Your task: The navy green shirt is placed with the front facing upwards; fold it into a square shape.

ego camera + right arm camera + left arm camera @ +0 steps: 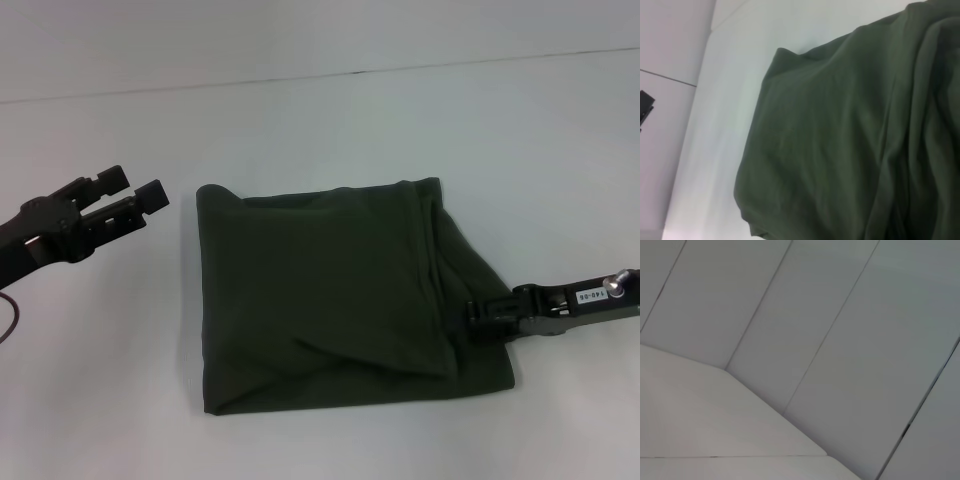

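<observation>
The navy green shirt lies folded into a rough square in the middle of the white table, plain green side up, with no lettering showing. My right gripper reaches in from the right and is shut on the shirt's right edge, about halfway down that side. The right wrist view is filled by the shirt's creased fabric seen from close up. My left gripper hovers open to the left of the shirt's far left corner, clear of the cloth. The left wrist view shows no shirt.
The white table runs around the shirt on all sides, with its far edge near the wall. The left wrist view shows only the table top and grey wall panels.
</observation>
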You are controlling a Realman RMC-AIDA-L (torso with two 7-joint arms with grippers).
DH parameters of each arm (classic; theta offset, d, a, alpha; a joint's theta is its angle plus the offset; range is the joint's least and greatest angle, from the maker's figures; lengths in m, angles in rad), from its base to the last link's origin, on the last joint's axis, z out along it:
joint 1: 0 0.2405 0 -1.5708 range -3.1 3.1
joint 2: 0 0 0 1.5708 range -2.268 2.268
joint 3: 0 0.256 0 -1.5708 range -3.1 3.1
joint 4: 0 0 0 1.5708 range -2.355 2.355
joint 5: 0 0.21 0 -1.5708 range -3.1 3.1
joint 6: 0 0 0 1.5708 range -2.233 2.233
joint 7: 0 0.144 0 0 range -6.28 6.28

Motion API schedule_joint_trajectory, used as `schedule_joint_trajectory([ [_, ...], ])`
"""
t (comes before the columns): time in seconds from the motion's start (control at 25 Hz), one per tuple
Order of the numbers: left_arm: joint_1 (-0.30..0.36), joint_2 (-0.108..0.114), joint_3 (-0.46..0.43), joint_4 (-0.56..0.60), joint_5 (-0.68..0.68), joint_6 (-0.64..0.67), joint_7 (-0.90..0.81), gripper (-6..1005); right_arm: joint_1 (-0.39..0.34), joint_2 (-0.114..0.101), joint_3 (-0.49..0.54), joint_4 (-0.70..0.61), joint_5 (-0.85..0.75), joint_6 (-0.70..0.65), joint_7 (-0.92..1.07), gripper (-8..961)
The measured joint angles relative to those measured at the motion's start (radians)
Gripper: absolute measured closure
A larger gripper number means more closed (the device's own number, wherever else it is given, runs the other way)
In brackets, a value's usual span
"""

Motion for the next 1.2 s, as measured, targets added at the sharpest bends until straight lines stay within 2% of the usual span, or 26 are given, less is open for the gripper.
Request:
schedule_joint_trajectory([
  [0.84, -0.009, 0.001, 0.000, 0.011, 0.000, -0.037, 0.013, 81, 0.039, 0.025, -0.034, 0.012, 0.000, 0.097, 0.005, 108],
  [1.2, -0.012, 0.000, 0.000, 0.012, 0.000, -0.056, 0.014, 82, 0.068, 0.042, -0.060, 0.014, 0.000, 0.115, 0.005, 111],
])
